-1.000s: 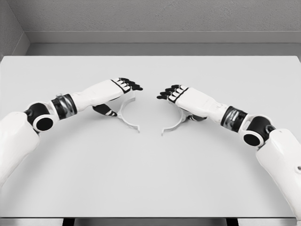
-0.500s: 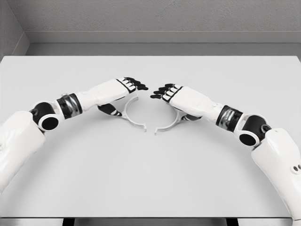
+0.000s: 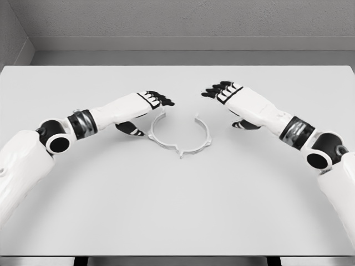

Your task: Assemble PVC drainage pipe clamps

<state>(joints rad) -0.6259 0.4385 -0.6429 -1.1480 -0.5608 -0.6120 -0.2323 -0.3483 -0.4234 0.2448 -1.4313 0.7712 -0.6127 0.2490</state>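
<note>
Two white half-ring clamp pieces lie on the table, meeting at their near ends into one open ring. My left hand (image 3: 148, 115) stays over the left clamp half (image 3: 156, 138), with its fingers above the half's far end and its thumb against the outer rim. The right clamp half (image 3: 206, 136) lies free. To the right of and behind the ring, my right hand (image 3: 226, 105) hovers well apart from it, fingers extended and holding nothing. A gap remains between the two far ends of the ring.
The white table (image 3: 177, 210) stretches wide around the ring. Its far edge stops short of a grey wall (image 3: 177, 22) and its near edge runs along the bottom of the view.
The two halves slid together and now touch at their near ends. My right hand let go of its half and drew back up and to the right. My left hand barely moved.
</note>
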